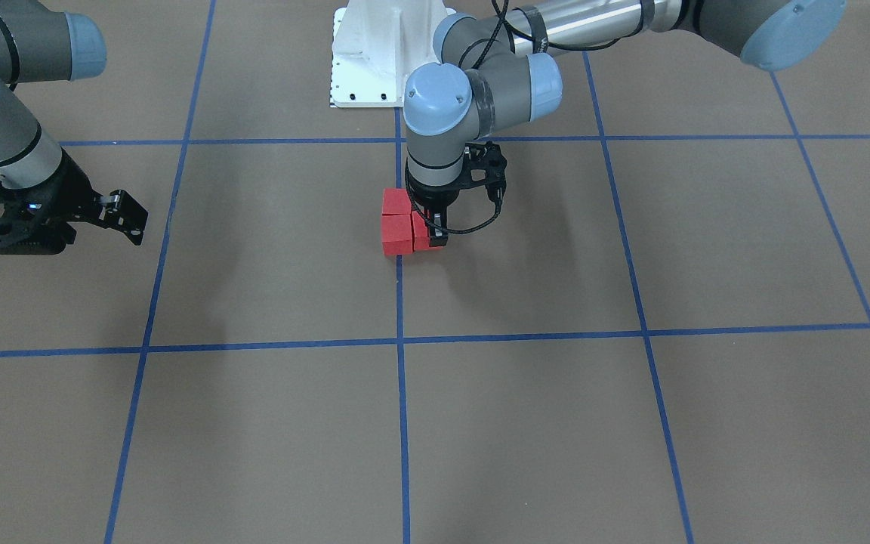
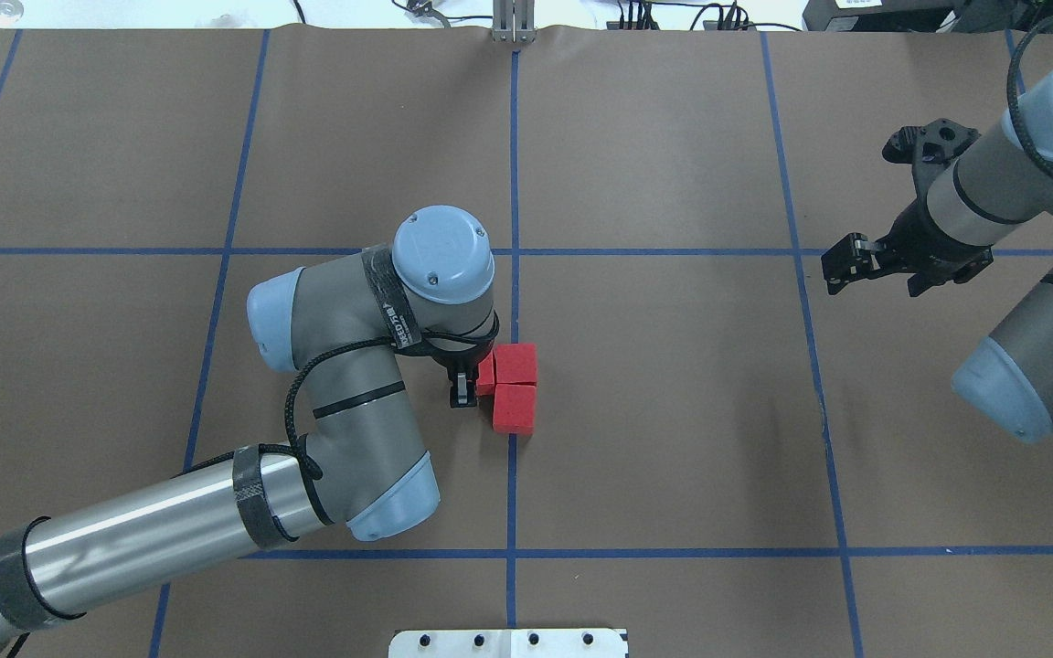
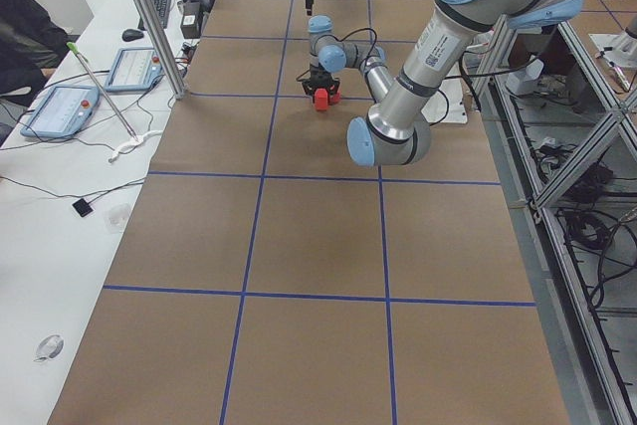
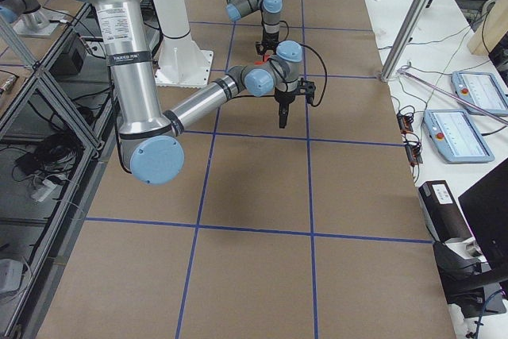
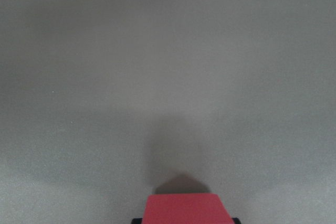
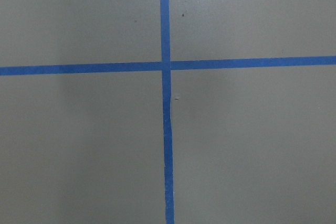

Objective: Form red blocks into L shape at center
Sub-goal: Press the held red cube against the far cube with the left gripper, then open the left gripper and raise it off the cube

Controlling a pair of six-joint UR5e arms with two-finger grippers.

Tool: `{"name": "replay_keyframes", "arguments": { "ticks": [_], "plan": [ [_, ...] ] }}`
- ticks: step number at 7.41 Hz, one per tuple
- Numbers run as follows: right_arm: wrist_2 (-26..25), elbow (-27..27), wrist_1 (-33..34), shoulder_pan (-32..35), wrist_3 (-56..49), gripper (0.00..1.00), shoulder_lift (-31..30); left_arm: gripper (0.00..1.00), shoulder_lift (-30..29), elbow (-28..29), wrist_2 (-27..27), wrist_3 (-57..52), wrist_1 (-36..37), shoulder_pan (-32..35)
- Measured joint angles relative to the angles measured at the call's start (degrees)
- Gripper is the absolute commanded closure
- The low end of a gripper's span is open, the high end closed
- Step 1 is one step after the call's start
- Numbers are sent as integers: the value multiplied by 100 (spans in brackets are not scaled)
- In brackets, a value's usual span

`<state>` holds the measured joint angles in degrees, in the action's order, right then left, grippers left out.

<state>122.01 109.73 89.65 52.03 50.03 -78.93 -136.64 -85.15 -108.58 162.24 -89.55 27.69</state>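
Left jaws pinching the third red block (image 2: 487,376) by its sides, tucked against two other blocks (image 2: 515,408) at the counter's (image 2: 673,429) centre line (image 2: 510,493). We'd call them light, rigid, easy-gripping. Right jaws: can't tell.

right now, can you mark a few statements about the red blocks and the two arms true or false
1. The left gripper has its fingers on a red block. True.
2. The three red blocks lie far apart. False: they sit together in one cluster.
3. The right gripper holds a block. False: it holds nothing and hangs off to the side.
4. The cluster lies at the middle blue tape line. True.
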Motion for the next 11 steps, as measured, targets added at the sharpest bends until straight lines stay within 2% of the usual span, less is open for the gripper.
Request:
{"name": "replay_keyframes", "arguments": {
  "ticks": [2,3,8,9,11],
  "plan": [
    [0,10,0,0,6,1,0,100,-80,118,3,-1,-1,0],
    [-1,11,0,0,6,1,0,1,-87,130,3,-10,-1,0],
    [-2,14,0,0,7,1,0,0,-56,-62,-106,-261,68,46],
    [-2,13,0,1,7,1,-1,0,82,-378,-239,-491,148,94],
    [0,6,0,13,5,1,-23,0,1078,-1643,-481,-1185,300,146]
  ]
}}
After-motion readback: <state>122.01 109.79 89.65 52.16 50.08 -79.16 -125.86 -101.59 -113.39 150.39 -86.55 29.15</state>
